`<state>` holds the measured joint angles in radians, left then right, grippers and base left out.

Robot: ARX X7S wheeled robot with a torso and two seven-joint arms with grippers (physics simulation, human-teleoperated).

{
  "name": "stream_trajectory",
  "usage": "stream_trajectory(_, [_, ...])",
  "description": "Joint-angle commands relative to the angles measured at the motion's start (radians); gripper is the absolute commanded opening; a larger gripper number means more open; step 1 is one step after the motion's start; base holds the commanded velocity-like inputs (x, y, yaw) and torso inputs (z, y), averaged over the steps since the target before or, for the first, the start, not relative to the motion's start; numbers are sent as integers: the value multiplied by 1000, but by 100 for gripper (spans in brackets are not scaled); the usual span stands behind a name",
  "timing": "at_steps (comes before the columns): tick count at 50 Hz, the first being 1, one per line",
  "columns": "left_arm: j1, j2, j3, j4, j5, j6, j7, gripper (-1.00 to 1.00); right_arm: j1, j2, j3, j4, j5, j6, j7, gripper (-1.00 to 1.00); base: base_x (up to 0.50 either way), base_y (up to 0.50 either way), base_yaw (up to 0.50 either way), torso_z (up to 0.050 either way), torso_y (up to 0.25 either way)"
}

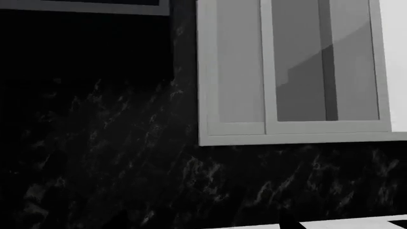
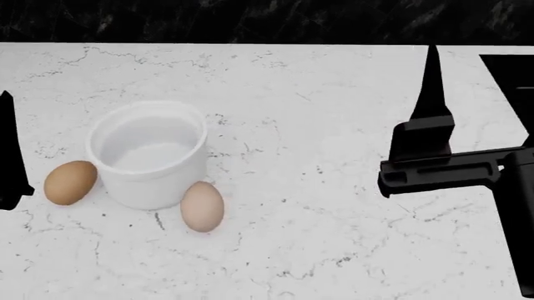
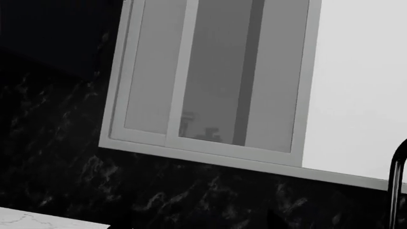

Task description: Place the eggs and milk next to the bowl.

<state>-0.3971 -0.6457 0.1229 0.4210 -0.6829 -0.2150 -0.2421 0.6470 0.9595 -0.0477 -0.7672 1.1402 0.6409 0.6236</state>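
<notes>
In the head view the white bowl (image 2: 149, 153) stands upright on the white marble counter (image 2: 317, 112). A tan-brown egg (image 2: 70, 182) lies against its left side. A paler egg (image 2: 202, 205) lies against its front right side. The milk is out of view. My right gripper (image 2: 434, 112) hangs over the counter well right of the bowl, with one thin black finger (image 2: 432, 75) pointing away from me; its other finger does not show. A black part of my left gripper (image 2: 9, 156) shows at the left edge, next to the brown egg. Both wrist views show wall and window.
A black marble backsplash (image 2: 267, 19) runs along the counter's far edge. A dark rectangular recess (image 2: 511, 81) cuts into the counter at the far right. A white-framed window (image 1: 292, 71) (image 3: 216, 81) sits above the backsplash, and a black curved pipe (image 3: 397, 181) rises beside it.
</notes>
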Motion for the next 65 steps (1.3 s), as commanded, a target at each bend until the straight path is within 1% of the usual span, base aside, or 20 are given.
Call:
stream_trajectory(1, [0, 23, -20, 3, 12, -11, 24, 100, -32, -14, 44, -7, -16, -20, -31, 100, 1, -500, 0, 0, 0])
stream_trajectory(28, [-10, 24, -18, 12, -7, -36, 3, 100, -47, -5, 51, -18, -5, -17, -14, 100, 1, -500, 0, 0, 0])
stream_trajectory(56, [-12, 47, 4, -57, 24, 4, 36, 100, -57, -7, 46, -14, -13, -23, -22, 100, 1, -500, 0, 0, 0])
stream_trajectory(65, [-16, 40, 10, -18, 22, -21, 12, 100, -89, -1, 65, -20, -15, -40, -27, 100, 0, -500, 0, 0, 0])
